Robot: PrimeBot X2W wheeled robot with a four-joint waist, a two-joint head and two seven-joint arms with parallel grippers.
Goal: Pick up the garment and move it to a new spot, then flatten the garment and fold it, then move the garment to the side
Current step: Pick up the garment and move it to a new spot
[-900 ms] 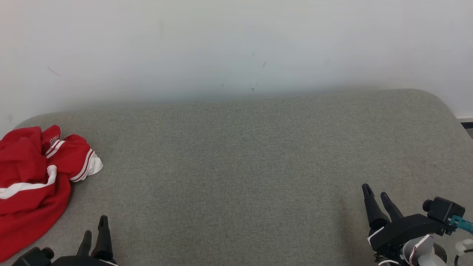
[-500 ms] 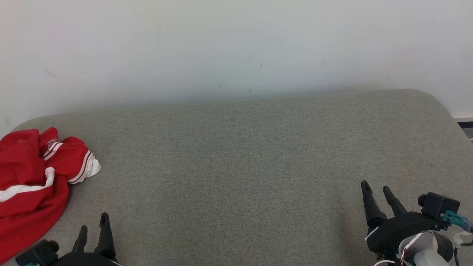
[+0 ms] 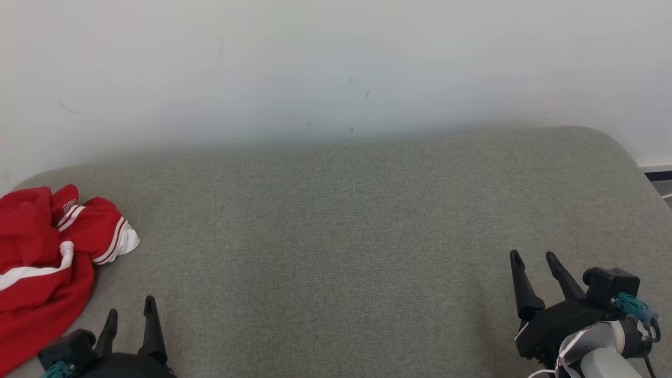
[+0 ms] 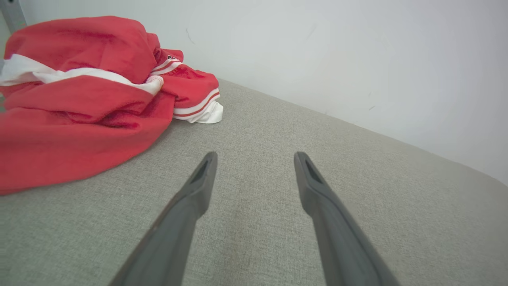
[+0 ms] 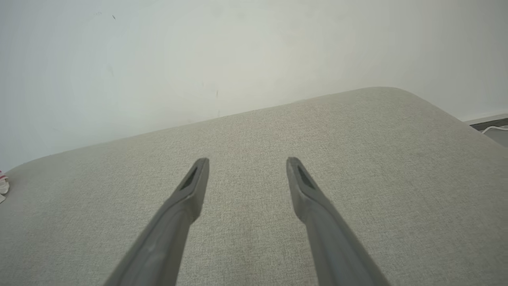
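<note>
Currently the left claw (image 3: 130, 306) and right claw (image 3: 533, 254) both gape empty; the crumpled red garment (image 3: 37, 247) lies left.

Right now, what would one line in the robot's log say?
garment: crumpled, left end of grey cushion | left gripper: open, empty, near garment | right gripper: open, empty, over cushion

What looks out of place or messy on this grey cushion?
The red garment lies crumpled in a heap at the cushion's left edge, a white-striped cuff sticking out. Nothing looks spilled or damaged.
</note>
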